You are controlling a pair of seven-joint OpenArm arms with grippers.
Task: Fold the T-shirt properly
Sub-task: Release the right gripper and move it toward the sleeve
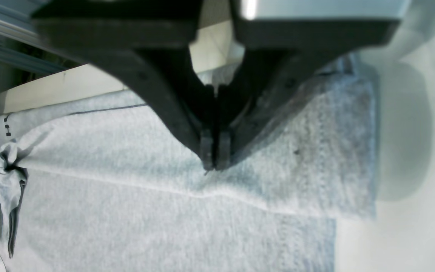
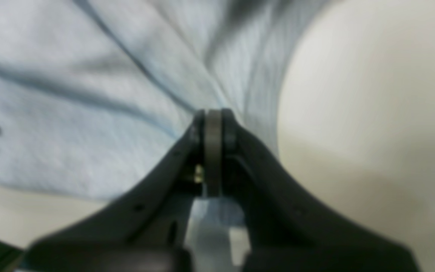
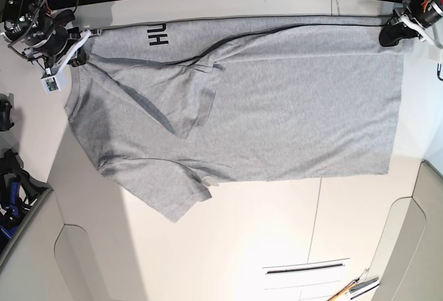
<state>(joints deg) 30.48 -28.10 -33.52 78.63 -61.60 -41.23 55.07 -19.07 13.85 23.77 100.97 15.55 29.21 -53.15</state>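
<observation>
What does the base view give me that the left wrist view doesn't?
Only base: the whole T-shirt spread on the table, the free sleeve at its near edge, the right pincer at the shoulder end, and tools at the table's near edge. Only left wrist: a close view of the left pincer, jaws shut, down at the hem stitching. Both: grey cloth, black lettering, pale table.

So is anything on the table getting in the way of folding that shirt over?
Nothing visible does. Both tools, left and right, already pinch the T-shirt, and the table beside it is bare; only pens lie near its front edge.
</observation>
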